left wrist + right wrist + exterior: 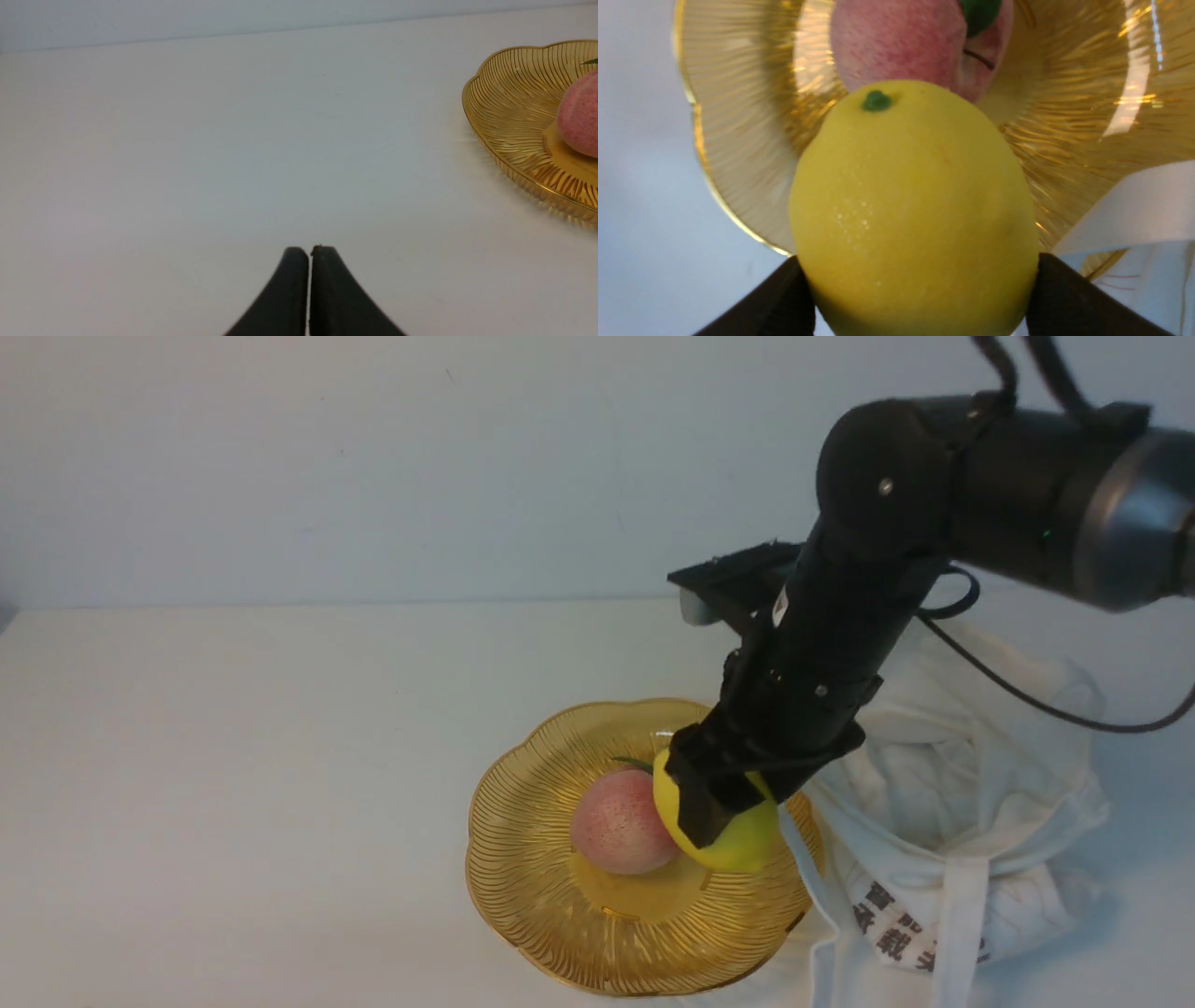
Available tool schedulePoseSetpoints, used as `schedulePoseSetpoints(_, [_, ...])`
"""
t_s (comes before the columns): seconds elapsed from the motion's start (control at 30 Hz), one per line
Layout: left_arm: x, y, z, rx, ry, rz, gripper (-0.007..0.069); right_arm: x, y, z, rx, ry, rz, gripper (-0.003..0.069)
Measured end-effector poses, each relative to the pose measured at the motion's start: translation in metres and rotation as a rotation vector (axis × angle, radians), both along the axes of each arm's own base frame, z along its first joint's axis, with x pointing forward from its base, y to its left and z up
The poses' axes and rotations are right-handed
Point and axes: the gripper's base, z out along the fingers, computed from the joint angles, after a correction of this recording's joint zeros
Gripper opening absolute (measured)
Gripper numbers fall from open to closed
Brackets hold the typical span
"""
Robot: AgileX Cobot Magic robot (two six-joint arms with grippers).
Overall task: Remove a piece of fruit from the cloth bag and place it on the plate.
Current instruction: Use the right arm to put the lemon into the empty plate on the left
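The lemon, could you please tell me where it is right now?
In the front view, the lemon is right of centre, gripped in the right end effector over the plate, beside the peach.

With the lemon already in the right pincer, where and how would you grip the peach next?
I'd pinch the peach across its round flanks from above, roughly at its widest. It bulges above the dish floor, leaf on top. Come in from the left, probably: the lemon crowds its right side.
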Motion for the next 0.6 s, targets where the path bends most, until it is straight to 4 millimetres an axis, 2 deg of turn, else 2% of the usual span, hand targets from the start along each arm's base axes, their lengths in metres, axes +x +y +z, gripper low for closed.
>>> schedulePoseSetpoints(0.07, [0.000,0.000,0.000,0.000,0.000,0.000,-0.0008,0.005,0.002,-0.018,-0.047,0.028,-0.033,0.0526])
schedulePoseSetpoints(0.1, [0.000,0.000,0.000,0.000,0.000,0.000,-0.0008,0.005,0.002,-0.018,-0.048,0.027,-0.034,0.0526])
schedulePoseSetpoints(0.13, [0.000,0.000,0.000,0.000,0.000,0.000,-0.0008,0.008,0.002,-0.030,-0.073,0.049,-0.054,0.0526])
schedulePoseSetpoints(0.17, [0.000,0.000,0.000,0.000,0.000,0.000,-0.0008,0.009,0.003,-0.033,-0.080,0.054,-0.062,0.0526])
schedulePoseSetpoints(0.3, [0.000,0.000,0.000,0.000,0.000,0.000,-0.0008,0.010,0.003,-0.035,-0.083,0.058,-0.077,0.0529])
schedulePoseSetpoints(0.53, [0.000,0.000,0.000,0.000,0.000,0.000,-0.0008,0.010,0.003,-0.035,-0.089,0.062,-0.135,0.0646])
schedulePoseSetpoints(0.6, [0.000,0.000,0.000,0.000,0.000,0.000,-0.0008,0.009,0.002,-0.032,-0.089,0.052,-0.136,0.0654])
